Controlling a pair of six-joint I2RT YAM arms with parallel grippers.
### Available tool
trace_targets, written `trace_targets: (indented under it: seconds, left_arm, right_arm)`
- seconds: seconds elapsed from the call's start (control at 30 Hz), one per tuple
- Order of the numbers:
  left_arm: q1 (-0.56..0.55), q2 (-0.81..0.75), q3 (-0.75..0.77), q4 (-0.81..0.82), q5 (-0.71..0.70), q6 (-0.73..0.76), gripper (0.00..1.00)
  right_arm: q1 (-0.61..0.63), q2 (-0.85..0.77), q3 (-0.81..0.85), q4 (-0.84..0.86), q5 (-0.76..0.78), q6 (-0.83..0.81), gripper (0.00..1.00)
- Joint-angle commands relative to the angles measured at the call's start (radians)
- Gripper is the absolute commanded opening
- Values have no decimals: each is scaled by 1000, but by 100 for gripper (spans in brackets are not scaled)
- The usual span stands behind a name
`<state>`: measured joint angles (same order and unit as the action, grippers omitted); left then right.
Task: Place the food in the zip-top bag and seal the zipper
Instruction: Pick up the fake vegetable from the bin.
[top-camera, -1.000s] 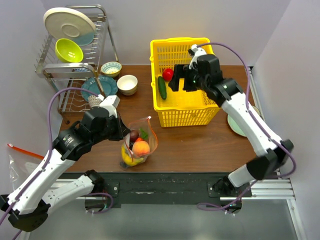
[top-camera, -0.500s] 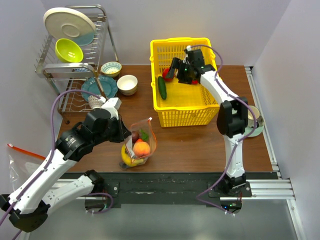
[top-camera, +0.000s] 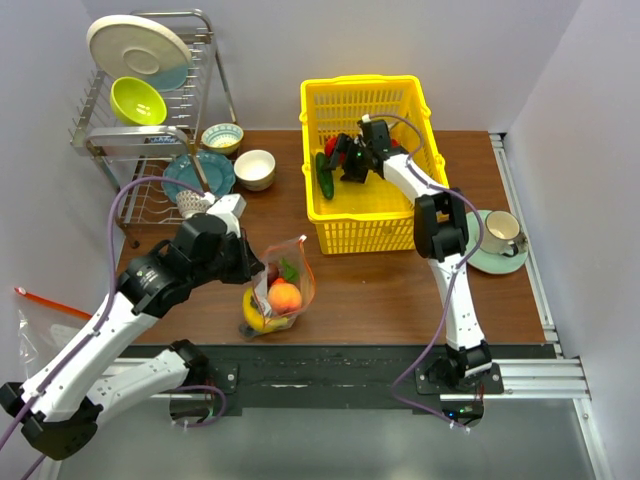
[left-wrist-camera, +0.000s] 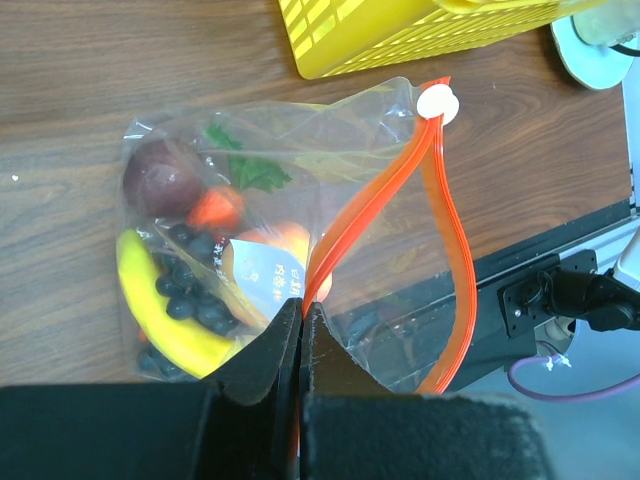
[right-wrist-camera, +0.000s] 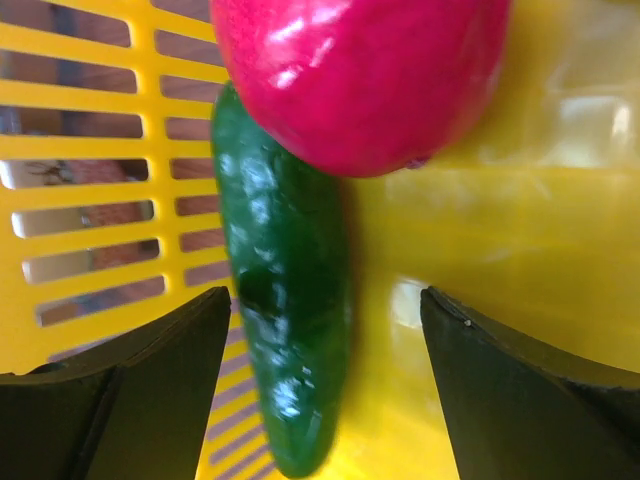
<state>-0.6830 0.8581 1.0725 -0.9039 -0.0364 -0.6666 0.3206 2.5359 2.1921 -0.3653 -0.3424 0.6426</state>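
With the zip-top bag (left-wrist-camera: 270, 130) held on the table (left-wrist-camera: 100, 60) by the left gripper (left-wrist-camera: 302, 315), jaws shut on the zipper (left-wrist-camera: 350, 210), and the right gripper (right-wrist-camera: 322, 300) jaws wide, empty, astride the green cucumber (right-wrist-camera: 285, 330) in the yellow basket (top-camera: 370, 232), the cucumber could be squirted aside if clamped off-centre.

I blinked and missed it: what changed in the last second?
The right pincer swung leftward and down into the yellow basket. It now hangs open over the cucumber, beside the red piece. Nothing was grabbed or released. The left pincer stayed shut on the zipper, and the zip-top bag with the food in it did not move.
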Motion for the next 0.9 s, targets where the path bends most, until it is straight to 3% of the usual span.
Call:
trace_targets:
  seconds: [0.0,0.13,0.67,0.87]
  left_arm:
    - [-1,-19,26,7,1,-13,0]
    - [0,-24,17,0,-6,-13,0]
    - [0,-27,37,-12,-20,1,0]
    - [0,-41,44,-21,-26,1,0]
  right_arm:
    - [0,17,54,62,-35,25,78]
    - [2,38,61,77,-53,43,66]
    - [11,35,55,48,-132,74,66]
    - [8,-12,47,91,-224,130,43]
